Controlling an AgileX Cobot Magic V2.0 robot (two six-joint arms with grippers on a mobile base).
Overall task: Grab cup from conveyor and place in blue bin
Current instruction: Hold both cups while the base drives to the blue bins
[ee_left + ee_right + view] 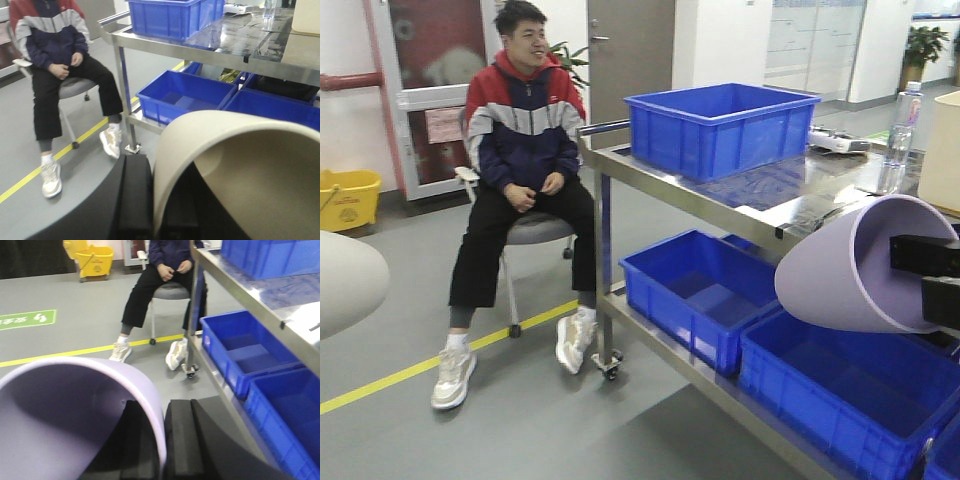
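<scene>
Both grippers hold cups on their sides. My right gripper [159, 411] [923, 278] is shut on the rim of a lilac cup [60, 405] [840, 270], one finger inside and one outside. This cup hangs above the floor, short of the cart. A cream cup [250, 165] [345, 280] is pinched at its rim the same way by my left gripper [159, 172], which is shut on it well to the left of the cart. The conveyor is out of view.
A steel cart [720, 195] carries a ribbed blue crate [720, 125] and a water bottle [903, 125] on top, and another blue bin [700, 290] on the lower shelf. A person [520, 130] sits left of it. A yellow mop bucket [348, 195] stands far left.
</scene>
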